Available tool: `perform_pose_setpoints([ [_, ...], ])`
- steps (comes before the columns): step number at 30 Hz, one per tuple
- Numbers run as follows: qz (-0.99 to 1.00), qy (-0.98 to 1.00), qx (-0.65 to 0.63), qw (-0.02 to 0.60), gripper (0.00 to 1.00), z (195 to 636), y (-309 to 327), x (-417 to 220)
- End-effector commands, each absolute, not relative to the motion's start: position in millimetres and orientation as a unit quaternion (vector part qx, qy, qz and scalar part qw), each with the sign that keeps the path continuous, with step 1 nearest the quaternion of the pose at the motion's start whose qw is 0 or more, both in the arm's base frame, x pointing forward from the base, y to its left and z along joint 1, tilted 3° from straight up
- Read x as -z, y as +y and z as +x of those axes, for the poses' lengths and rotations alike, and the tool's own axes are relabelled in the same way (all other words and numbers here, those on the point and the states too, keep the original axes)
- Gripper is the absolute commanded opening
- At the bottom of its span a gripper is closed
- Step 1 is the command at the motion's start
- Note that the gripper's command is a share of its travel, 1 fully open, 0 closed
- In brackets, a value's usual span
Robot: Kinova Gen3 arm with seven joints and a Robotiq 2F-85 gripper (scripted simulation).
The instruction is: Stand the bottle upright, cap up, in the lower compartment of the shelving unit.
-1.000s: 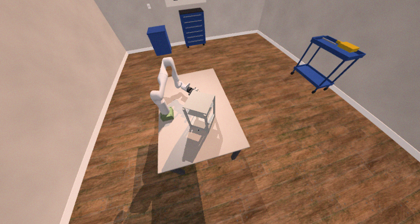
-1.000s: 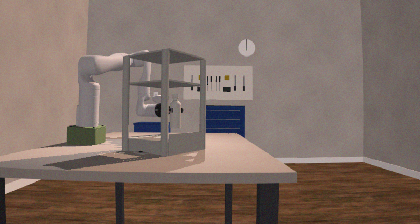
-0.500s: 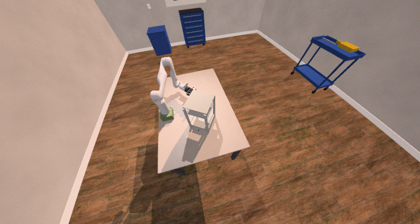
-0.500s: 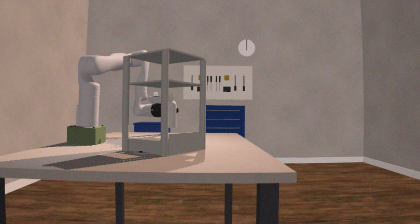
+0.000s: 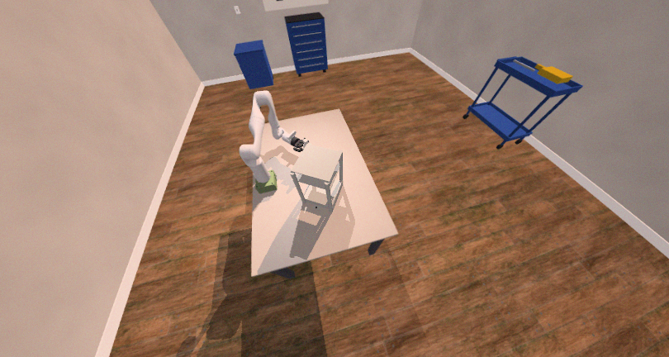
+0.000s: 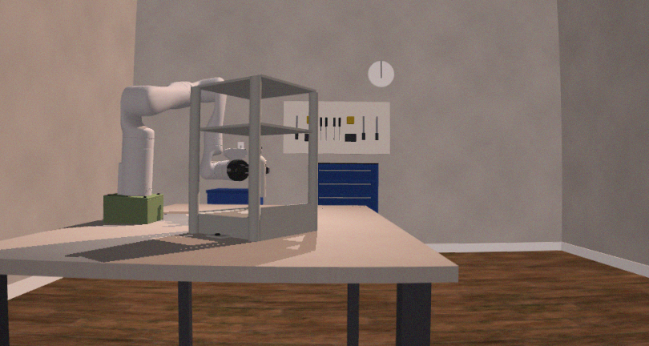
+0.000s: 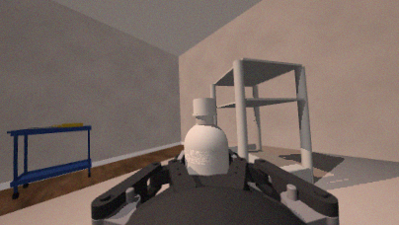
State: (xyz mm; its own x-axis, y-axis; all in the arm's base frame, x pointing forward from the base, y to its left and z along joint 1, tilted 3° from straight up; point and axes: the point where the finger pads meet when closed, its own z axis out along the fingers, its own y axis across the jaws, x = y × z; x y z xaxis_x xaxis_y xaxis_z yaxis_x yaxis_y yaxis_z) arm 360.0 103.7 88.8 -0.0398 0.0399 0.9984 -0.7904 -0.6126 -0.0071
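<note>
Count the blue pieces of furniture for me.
3: a drawer chest and plain cabinet near the back wall, and a two-tier cart by the top view's right wall.

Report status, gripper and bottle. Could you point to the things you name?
Gripper (image 5: 306, 144) (image 7: 205, 156) shut on bottle (image 7: 206, 148). Bottle upright, cap up, outside shelf (image 5: 318, 162) (image 6: 255, 162) (image 7: 240, 113). Shelf's posts and front lip to be cleared.
</note>
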Motion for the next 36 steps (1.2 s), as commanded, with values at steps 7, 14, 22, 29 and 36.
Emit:
perform_pose_setpoints([
  [7, 0.616, -0.304, -0.654, 0.316, 0.0, 359.0, 105.6, -89.5],
  [14, 0.616, -0.304, -0.654, 0.316, 0.0, 358.6, 105.0, -89.5],
  [22, 0.616, -0.304, -0.654, 0.316, 0.0, 357.1, 103.1, -89.5],
  [29, 0.616, -0.304, -0.654, 0.316, 0.0, 353.8, 98.7, -89.5],
  [36, 0.616, -0.304, -0.654, 0.316, 0.0, 350.1, 93.9, -89.5],
])
